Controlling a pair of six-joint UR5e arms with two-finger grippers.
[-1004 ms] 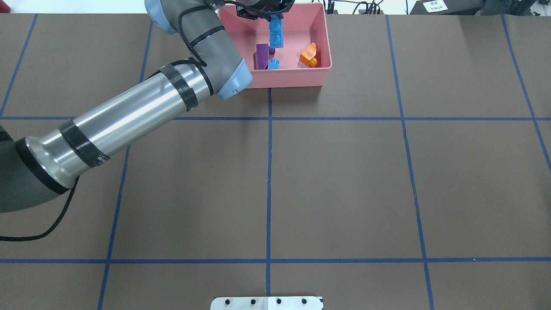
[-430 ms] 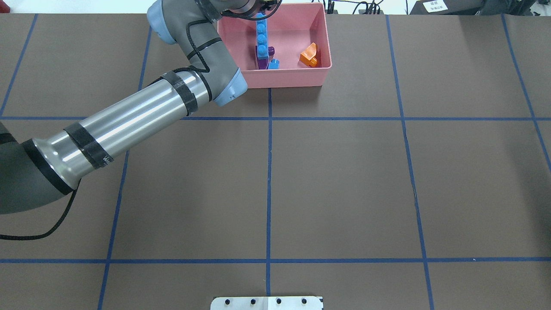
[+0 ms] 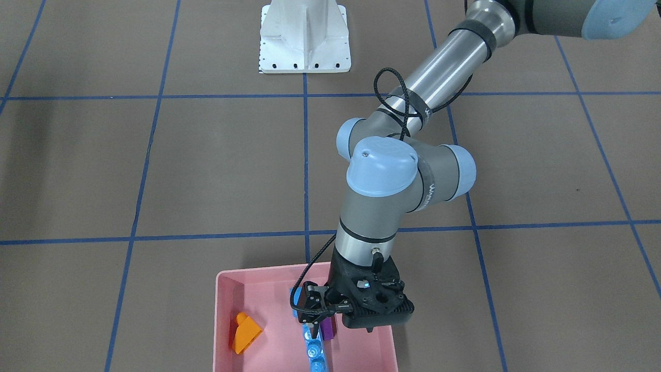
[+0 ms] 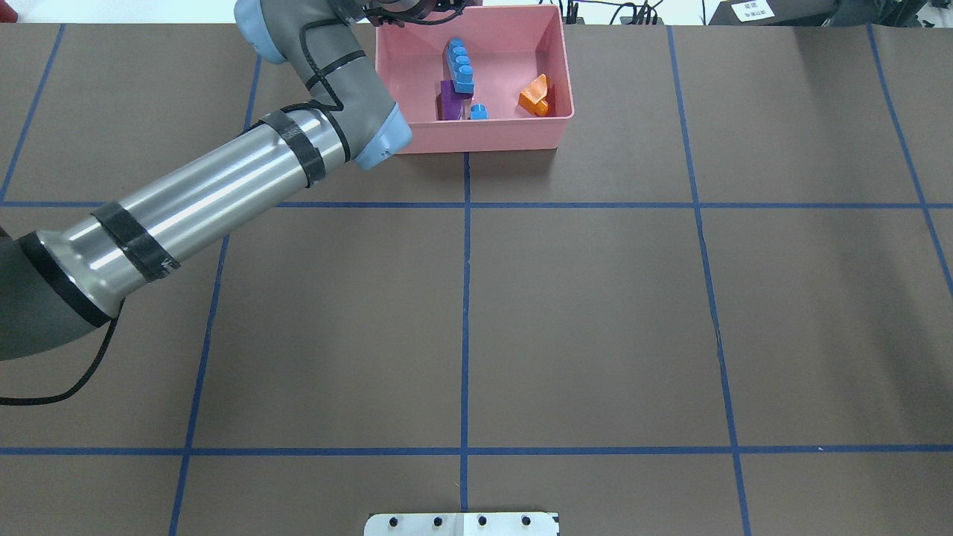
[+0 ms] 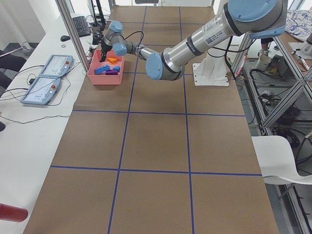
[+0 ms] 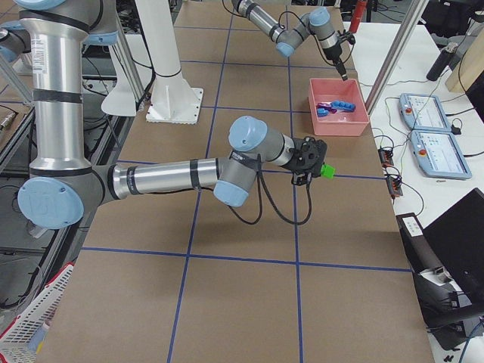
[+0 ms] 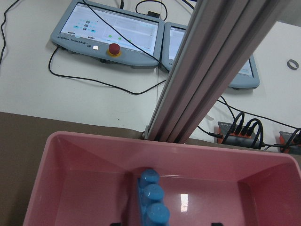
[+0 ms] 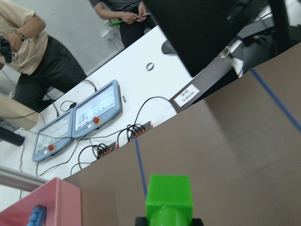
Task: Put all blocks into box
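Five blocks in all, one box, two grippers. Four of the blocks down inside the box (image 4: 484, 138): long blue (image 4: 459, 65), purple (image 4: 449, 101), small blue (image 4: 479, 112), orange (image 4: 534, 97). Fifth, green (image 8: 168, 194), outside it, clamped between the fingers of the right gripper (image 8: 168, 220) and held off the table (image 4: 595, 298), well apart from the box, close to a tape line (image 4: 465, 298).

Left gripper (image 3: 313, 319) above the box's far-left part, over the far end of long blue. Fingers spread wide on either side of that block with clear gaps, gripping nothing.

Inside the box, as seen from overhead: long blue running near-to-far just left of centre, its near end meeting purple; resting on it or only touching, hard to tell. Small blue just beside purple, close to the near wall. Orange alone by the right wall, apart from the other three. Bare pink floor along the left wall, in the far-right corner, and between small blue and orange.

Box itself at the table's far edge, astride the centre tape line, with two pendants (image 7: 110, 30) on the white desk just beyond. Wide brown tabletop on its other three sides. One white base plate (image 3: 304, 36) at the robot's edge, well apart from the box.
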